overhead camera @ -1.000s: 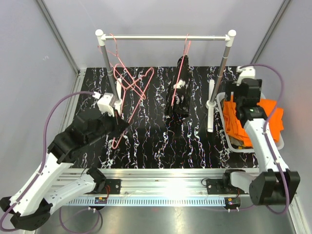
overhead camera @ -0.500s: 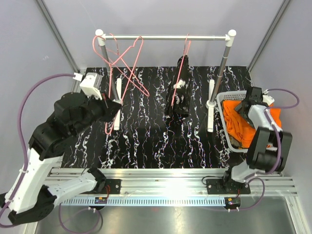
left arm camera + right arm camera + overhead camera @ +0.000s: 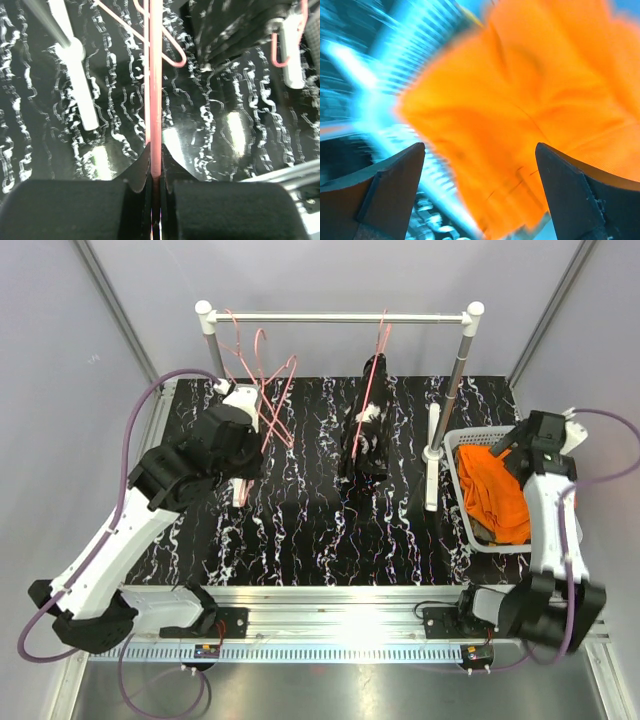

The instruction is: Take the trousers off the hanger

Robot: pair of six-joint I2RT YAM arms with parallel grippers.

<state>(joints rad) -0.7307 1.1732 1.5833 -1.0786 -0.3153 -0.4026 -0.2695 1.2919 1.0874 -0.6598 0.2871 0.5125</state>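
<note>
Black trousers (image 3: 366,435) with white markings hang from a pink hanger (image 3: 380,340) on the rail; they also show as black trousers (image 3: 235,35) at the top right of the left wrist view. My left gripper (image 3: 252,440) is shut on the bar of an empty pink hanger (image 3: 155,90), whose hook end is up by the rail's left post. Bright orange trousers (image 3: 497,495) lie in the white basket (image 3: 462,440), with an olive-brown cloth edge (image 3: 483,532) under them. My right gripper (image 3: 480,192) hovers open above the orange trousers (image 3: 530,100), holding nothing.
The rail (image 3: 340,317) spans two white-capped posts, whose white feet (image 3: 433,455) rest on the black marbled table (image 3: 310,520). A second empty pink hanger (image 3: 238,345) hangs near the left post. The basket wall (image 3: 395,75) is blurred in the right wrist view.
My left arm has swung inward and back toward the rail's left end, carrying the empty hanger. My right arm has moved to the basket's far right side, gripper still open.
</note>
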